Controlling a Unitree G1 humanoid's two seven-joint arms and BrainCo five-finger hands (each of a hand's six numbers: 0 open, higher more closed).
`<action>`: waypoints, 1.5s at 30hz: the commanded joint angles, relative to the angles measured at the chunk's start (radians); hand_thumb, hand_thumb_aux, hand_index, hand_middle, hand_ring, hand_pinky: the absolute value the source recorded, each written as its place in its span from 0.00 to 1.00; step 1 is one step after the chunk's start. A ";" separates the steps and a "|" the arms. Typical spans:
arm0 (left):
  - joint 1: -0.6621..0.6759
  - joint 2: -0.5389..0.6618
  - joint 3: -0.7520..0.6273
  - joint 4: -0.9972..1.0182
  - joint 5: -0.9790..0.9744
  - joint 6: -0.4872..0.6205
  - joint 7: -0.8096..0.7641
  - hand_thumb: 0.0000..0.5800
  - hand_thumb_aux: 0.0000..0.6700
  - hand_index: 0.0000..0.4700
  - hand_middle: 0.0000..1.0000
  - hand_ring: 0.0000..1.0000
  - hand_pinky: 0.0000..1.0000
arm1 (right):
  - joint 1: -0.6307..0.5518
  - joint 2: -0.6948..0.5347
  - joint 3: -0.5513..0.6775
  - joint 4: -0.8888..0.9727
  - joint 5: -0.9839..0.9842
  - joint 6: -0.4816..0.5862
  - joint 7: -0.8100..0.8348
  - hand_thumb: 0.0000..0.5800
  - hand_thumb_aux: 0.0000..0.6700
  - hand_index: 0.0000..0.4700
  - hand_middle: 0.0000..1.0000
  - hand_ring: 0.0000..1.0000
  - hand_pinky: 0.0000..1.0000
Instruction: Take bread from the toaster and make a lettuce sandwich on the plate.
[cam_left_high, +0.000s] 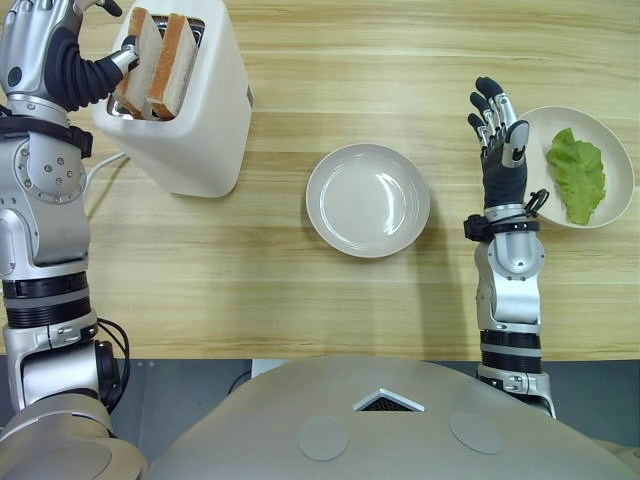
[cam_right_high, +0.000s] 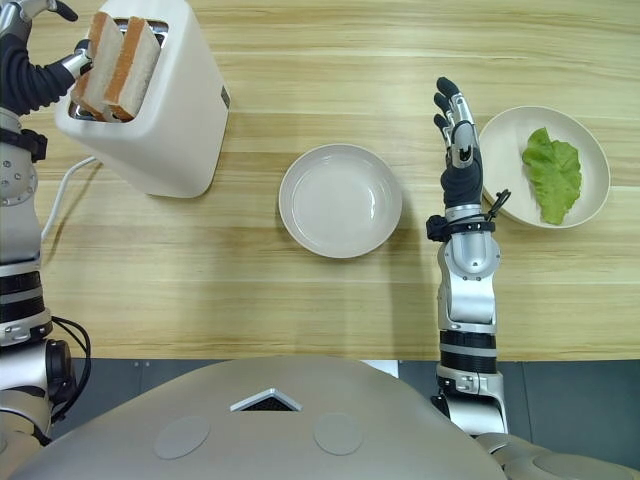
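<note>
Bare wooden table (cam_left_high: 300, 80) lies all around the round cream plate (cam_left_high: 368, 200). Left of the plate, well apart, stands the tall white boxy toaster (cam_left_high: 205, 120). Right of the plate, the outstretched right hand (cam_left_high: 503, 160) sits between it and the cream lettuce dish (cam_left_high: 618, 160).

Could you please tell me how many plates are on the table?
2. The empty plate sits mid-table. The lettuce plate is at the right, just beyond the right hand, holding the lettuce. None looks hidden.
</note>
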 joint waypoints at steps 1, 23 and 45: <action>0.000 0.026 -0.017 0.040 -0.002 -0.001 -0.002 0.83 0.59 0.59 0.00 0.00 0.00 | 0.006 -0.007 -0.005 -0.008 -0.001 0.001 0.002 0.00 0.00 0.00 0.00 0.00 0.00; -0.005 0.052 -0.049 0.091 -0.010 0.056 -0.007 0.77 0.52 0.52 0.00 0.00 0.00 | 0.038 -0.012 -0.027 -0.018 -0.004 -0.011 -0.001 0.00 0.00 0.00 0.00 0.00 0.00; 0.024 0.026 -0.146 0.139 -0.006 0.112 -0.033 0.76 0.51 0.51 0.00 0.00 0.00 | 0.043 -0.021 -0.024 -0.024 -0.016 -0.015 -0.005 0.00 0.00 0.00 0.00 0.00 0.00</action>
